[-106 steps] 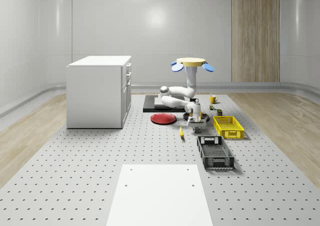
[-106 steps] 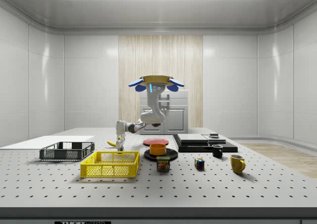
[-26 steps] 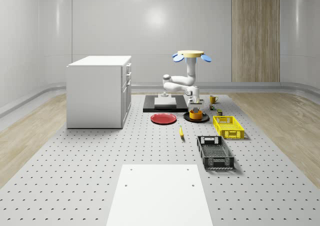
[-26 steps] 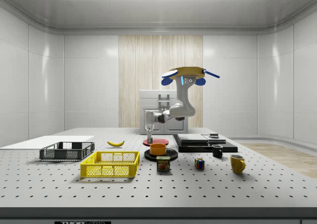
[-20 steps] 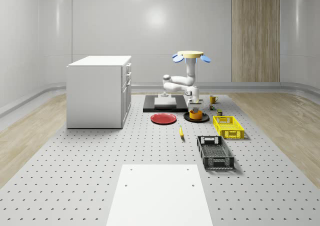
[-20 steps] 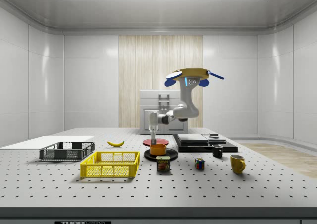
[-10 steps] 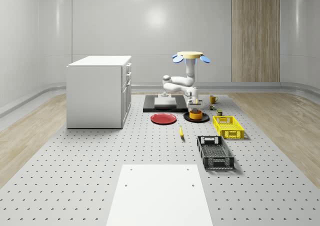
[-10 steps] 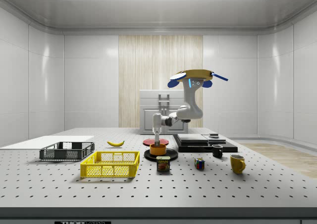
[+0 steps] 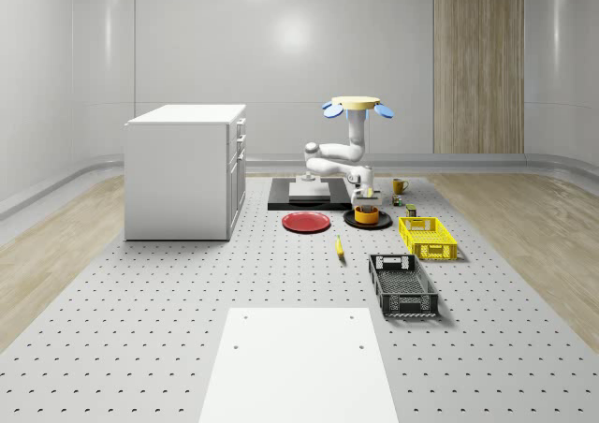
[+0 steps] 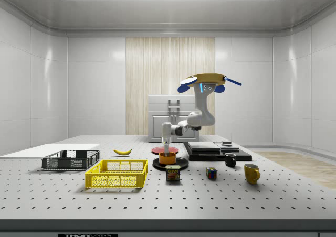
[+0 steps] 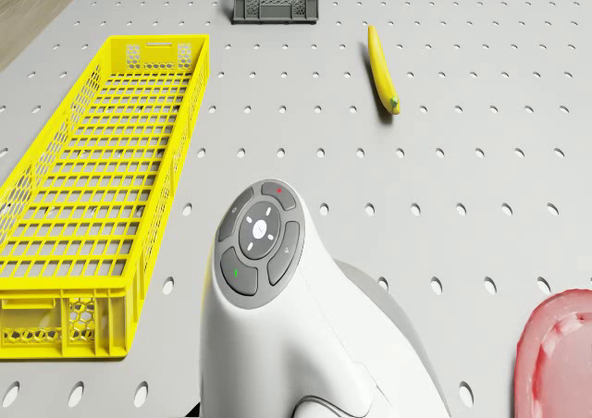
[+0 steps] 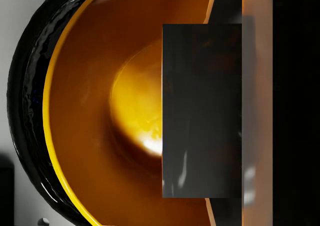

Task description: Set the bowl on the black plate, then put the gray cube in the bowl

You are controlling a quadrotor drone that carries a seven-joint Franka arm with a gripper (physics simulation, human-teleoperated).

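With the drone (image 10: 203,80) sitting on the arm, the jaws pinch the dark gray cube (image 12: 202,111) directly over the hollow of the glossy orange bowl (image 12: 100,111), which sits on the round black plate (image 12: 27,86).

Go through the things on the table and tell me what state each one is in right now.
Bowl: upright on the black plate.
Gray cube: over the bowl's opening.
Gripper: lowered at the bowl; drone sits on the arm.
Yellow crate: empty.
Banana: lying flat.
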